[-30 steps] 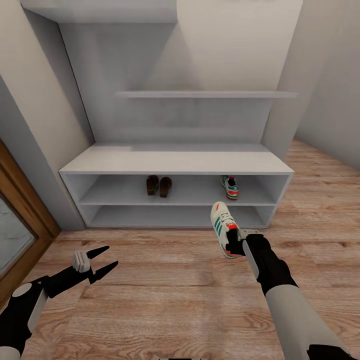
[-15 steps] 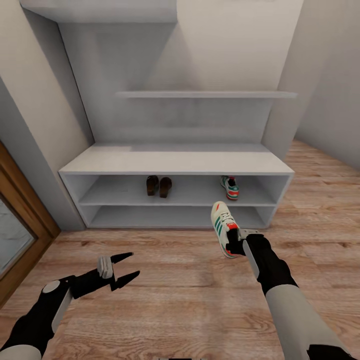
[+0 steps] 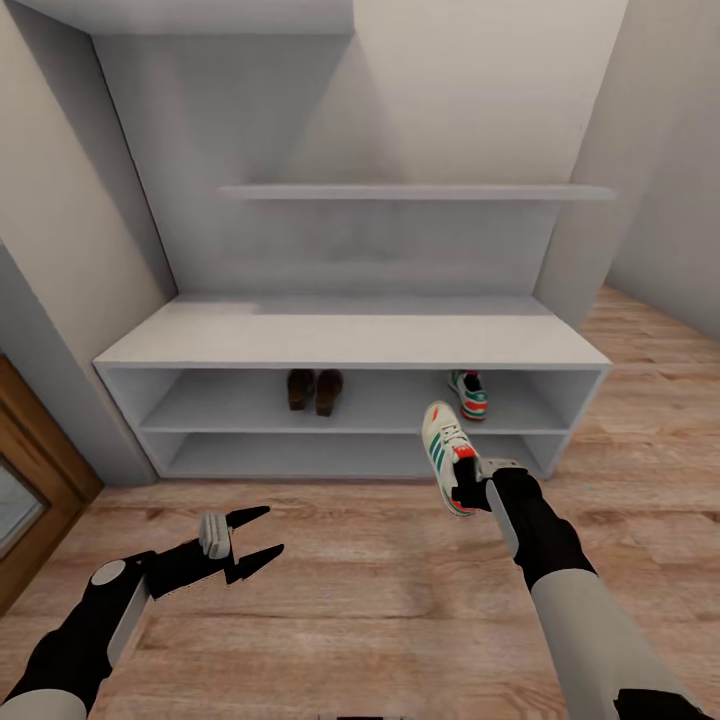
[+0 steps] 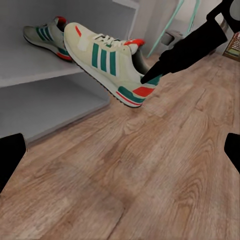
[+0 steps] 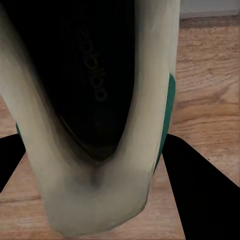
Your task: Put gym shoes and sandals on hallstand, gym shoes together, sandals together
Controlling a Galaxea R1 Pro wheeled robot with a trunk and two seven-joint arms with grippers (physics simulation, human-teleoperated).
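1. Standing in front of the hallstand, a wide grey bench unit with two open shelf rows and a floating shelf above; corridor floor in front carries no shoes that can be seen.
2. Upper shelf row already holds three items: the two sandals side by side left of centre, and one gym shoe towards the right end.
3. Second gym shoe is in the air, low over the floor just in front of the rack, toe pointing at the shelves. Judged step: last placement of four.
4. Right end effector is clamped on that shoe at the heel collar; the right wrist view looks straight down into the shoe opening.
5. Left end effector is empty, fingers spread apart, hovering over the floor on the left.
6. Next move likely calls for: lift and extend the right arm, slide the held shoe toe-first into the upper row right beside the shelved one, clear the shelf lip, then release.
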